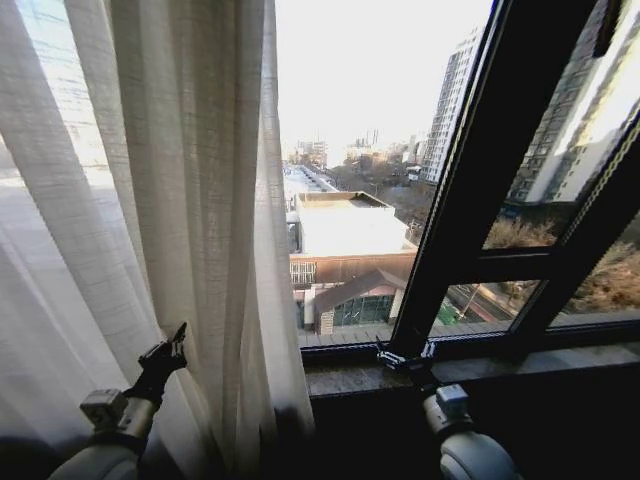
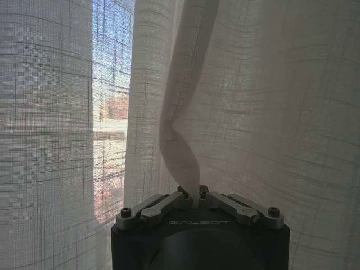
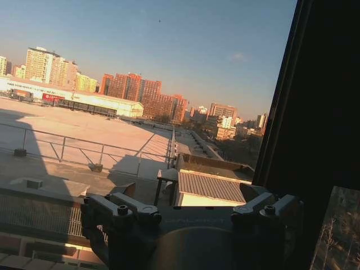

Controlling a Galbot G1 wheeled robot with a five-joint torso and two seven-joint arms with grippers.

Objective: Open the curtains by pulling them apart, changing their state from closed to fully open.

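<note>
Where the left gripper (image 2: 194,191) meets the cloth, its fingers are clenched on a narrow vertical fold of the curtains (image 2: 242,101); the left wrist view shows the pinched pleat rising in a twisting ribbon from between the finger links. From the head view, the left gripper (image 1: 172,345) sits low at the panel's front, with the gathered curtains (image 1: 190,200) bunched on the left side of the window and their free edge hanging just right of the gripper. Beyond that edge lies open glass, with rooftops and towers outside, up to the slanted black window frame (image 1: 480,170).

The right gripper (image 1: 404,357) rests low near the sill (image 1: 350,378), at the foot of the frame bar and well apart from the cloth. Its fingers appear spread in the right wrist view, right gripper (image 3: 194,202) holding nothing, the city visible between them and the dark frame (image 3: 326,95) close along one side.

The left wrist view alone reveals the weave and a paler gap between pleats; the head view alone relates both arms to the cleared pane.
</note>
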